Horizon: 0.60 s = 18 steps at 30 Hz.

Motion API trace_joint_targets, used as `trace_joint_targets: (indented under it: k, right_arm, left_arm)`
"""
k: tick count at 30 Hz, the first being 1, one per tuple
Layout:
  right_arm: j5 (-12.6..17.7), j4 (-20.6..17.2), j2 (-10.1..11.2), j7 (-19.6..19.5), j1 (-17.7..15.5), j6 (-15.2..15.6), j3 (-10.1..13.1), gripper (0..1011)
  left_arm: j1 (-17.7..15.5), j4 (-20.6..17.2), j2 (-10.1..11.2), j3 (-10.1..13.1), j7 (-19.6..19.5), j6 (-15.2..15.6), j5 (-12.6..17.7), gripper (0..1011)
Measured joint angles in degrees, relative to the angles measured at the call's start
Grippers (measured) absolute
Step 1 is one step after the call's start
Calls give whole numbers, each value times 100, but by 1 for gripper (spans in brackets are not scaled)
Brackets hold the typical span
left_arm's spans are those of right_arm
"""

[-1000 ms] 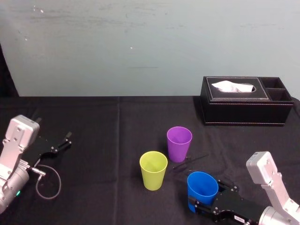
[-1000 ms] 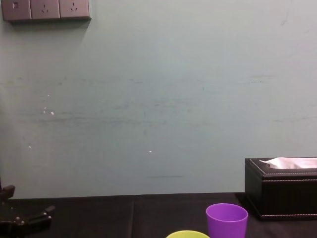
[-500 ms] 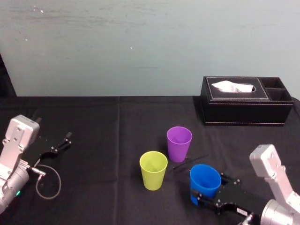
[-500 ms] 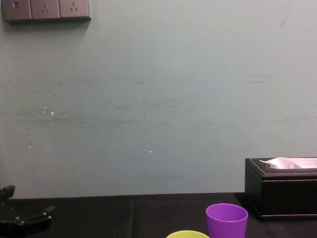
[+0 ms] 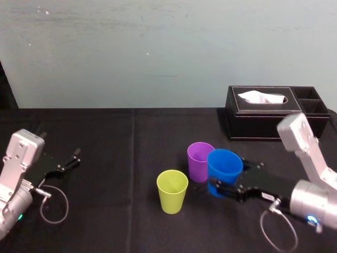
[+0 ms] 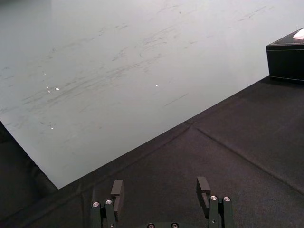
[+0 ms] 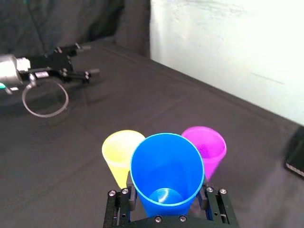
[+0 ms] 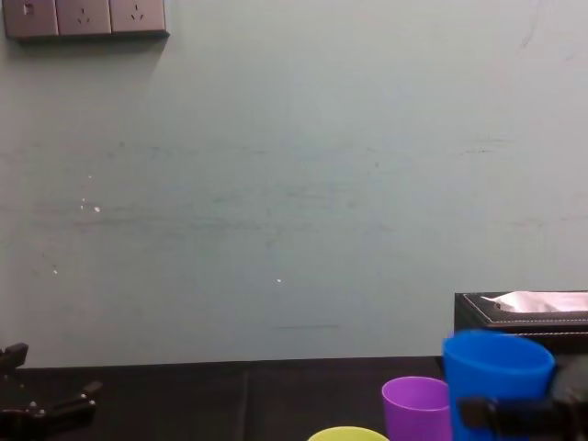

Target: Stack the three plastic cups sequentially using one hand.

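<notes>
Blue cup: clamped in right gripper, aloft just beside purple cup. Risk: a low pass clips the purple rim, toppling it. Left gripper parked, spread, empty.

A table draped in black cloth, black tissue box near its far right corner, purple cup upright near the middle, yellow-green cup upright just beside it, toward the near edge.
</notes>
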Motion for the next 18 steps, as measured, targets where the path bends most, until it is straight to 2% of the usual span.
trace_joint_targets:
  k: [4, 11, 18]
  right_arm:
    - [66, 27, -69, 95, 361, 197, -159, 724]
    - [133, 226, -310, 194, 978, 445, -519, 724]
    - [131, 443, -486, 230, 1333, 508, -800, 724]
  left_arm:
    - [0, 0, 0, 0, 0, 0, 0, 1000]
    - [0, 0, 0, 0, 0, 0, 0, 1000]
    - [0, 0, 0, 0, 0, 0, 0, 1000]
